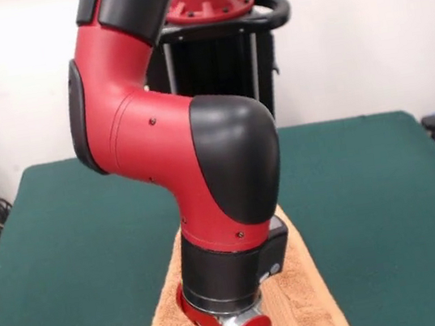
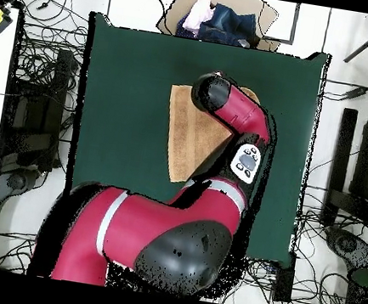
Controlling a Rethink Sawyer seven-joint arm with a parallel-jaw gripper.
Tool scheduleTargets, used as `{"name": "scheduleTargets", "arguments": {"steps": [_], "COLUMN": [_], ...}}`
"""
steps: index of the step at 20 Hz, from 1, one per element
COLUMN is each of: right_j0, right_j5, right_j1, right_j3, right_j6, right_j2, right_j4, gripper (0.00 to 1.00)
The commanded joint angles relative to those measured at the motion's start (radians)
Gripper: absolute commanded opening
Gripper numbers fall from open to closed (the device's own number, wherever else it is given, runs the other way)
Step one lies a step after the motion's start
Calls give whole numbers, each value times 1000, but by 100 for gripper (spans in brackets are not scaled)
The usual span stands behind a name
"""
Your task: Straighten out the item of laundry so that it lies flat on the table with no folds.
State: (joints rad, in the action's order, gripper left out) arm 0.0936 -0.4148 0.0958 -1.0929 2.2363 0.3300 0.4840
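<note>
Orange-tan towel (image 1: 307,297) spread on the green desk (image 1: 387,203), toward the edge away from the pedestal. Red and black arm (image 2: 236,116) bent low over it, covering much of the cloth (right part hidden overhead). Claw out of sight beneath the wrist; cannot tell whether open or closed

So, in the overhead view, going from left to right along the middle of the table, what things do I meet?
Bare green table → orange-tan towel → red arm lying over the towel's right part → bare green table again.
</note>
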Motion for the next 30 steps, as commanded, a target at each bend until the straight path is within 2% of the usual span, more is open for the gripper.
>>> {"name": "scheduleTargets", "arguments": {"steps": [1,4,6,8,12,20,25,30], "right_j0": [36,31,51,29,-9,61,66,71], "right_j5": [-12,-14,-16,-26,-113,-112,-85,-3], "right_j1": [26,43,125,222,317,322,296,273], "right_j3": [-161,-180,-282,-388,-450,-479,-453,-455], "right_j6": [139,147,134,161,190,126,107,91], "right_j2": [-29,-38,-144,-186,-168,-201,-161,-141], "right_j4": [-33,-25,12,50,62,40,-5,-39], "gripper": [0,0,0,0,0,0,0,0]}}
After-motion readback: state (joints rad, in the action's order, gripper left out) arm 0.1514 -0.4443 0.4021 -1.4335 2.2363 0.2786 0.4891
